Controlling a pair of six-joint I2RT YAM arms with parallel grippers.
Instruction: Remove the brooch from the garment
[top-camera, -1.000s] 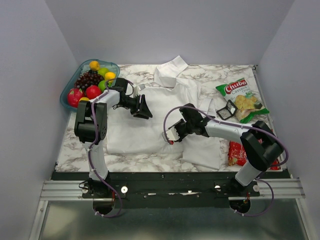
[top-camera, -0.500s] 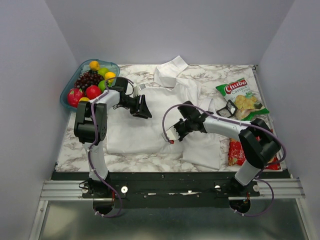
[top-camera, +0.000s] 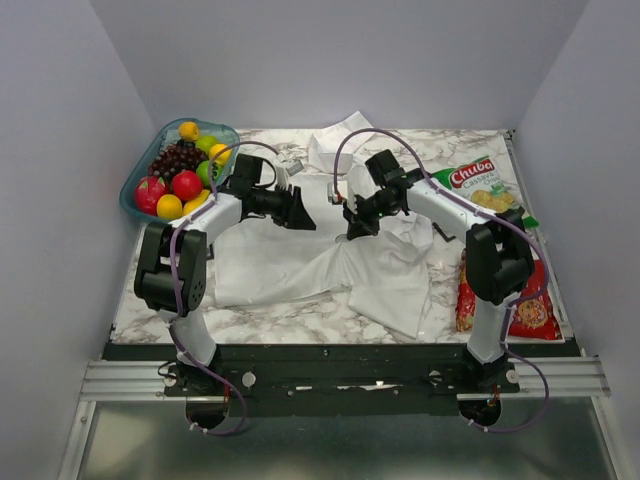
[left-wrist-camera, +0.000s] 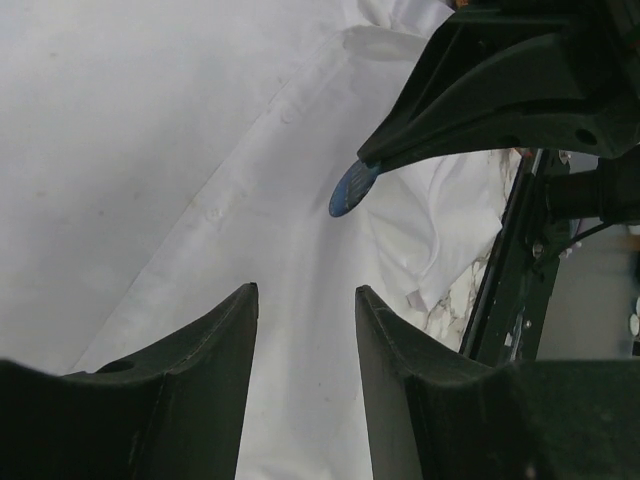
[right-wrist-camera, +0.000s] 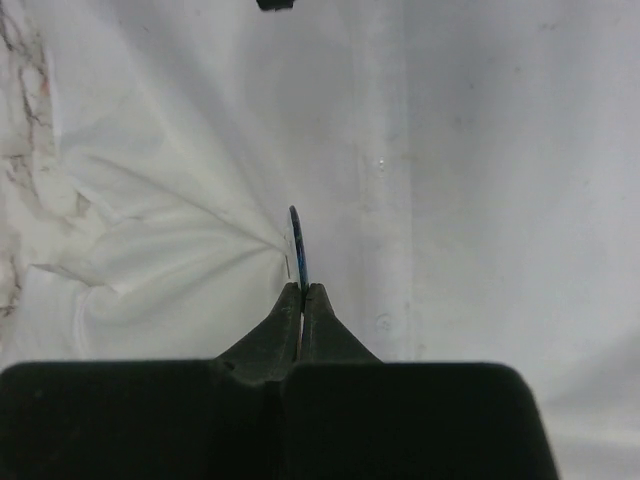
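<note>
1 worktop (top-camera: 140, 300). 1 garment (top-camera: 290, 265) spread on it, cloth tented at the placket. 1 fruit bowl (top-camera: 128, 195). 2 snack bags: green bag (top-camera: 475, 178), red bag (top-camera: 525, 312). Left jaws half open, empty, over the garment. Right jaws clamped on 1 brooch (right-wrist-camera: 297, 240), which looks still pinned; can't confirm.

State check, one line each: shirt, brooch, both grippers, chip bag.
shirt: spread on the table, cloth puckered into a peak.
brooch: pinched edge-on, apparently not yet off the shirt.
right gripper: shut on the brooch.
left gripper: open, empty, above the shirt.
chip bag: lying flat, far right.
</note>
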